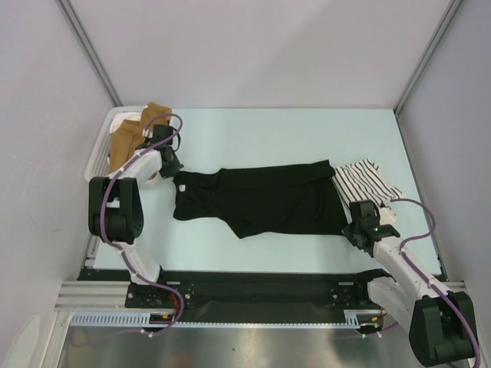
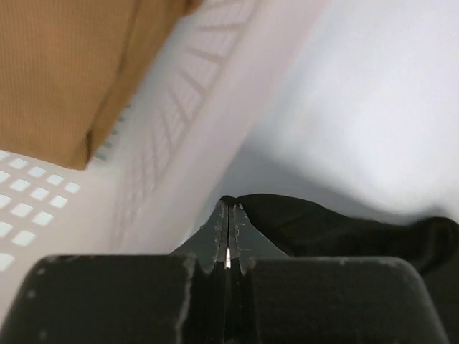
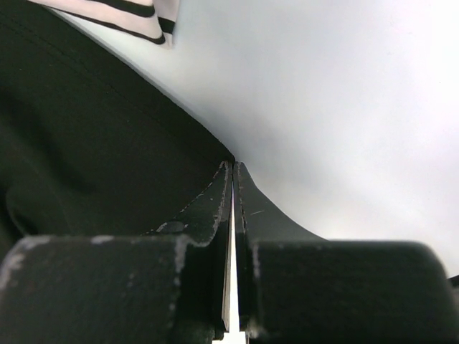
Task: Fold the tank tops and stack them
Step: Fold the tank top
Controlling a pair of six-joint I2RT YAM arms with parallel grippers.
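Top external shows, at the far left, a white basket [image 1: 98,149] with a tan cloth [image 1: 123,142] in it, standing at the edge of the pale worktop [image 1: 268,138]. Just beside it the left pincer [image 1: 173,167] sits at the left end of the black tank top [image 1: 268,199], which lies spread and rumpled across the middle of the worktop. In the left wrist view this pincer [image 2: 228,208] has its fingers pressed together on the black cloth's [image 2: 344,229] edge, with the basket's [image 2: 201,143] wall and the tan cloth [image 2: 64,72] behind. Further right, the striped tank top [image 1: 370,180] lies folded flat, touching the black one's far right corner. The right pincer [image 1: 353,228] is at the near right corner, and the right wrist view shows it [image 3: 233,168] closed tight on that hem [image 3: 86,143], the stripes [image 3: 136,8] beyond.
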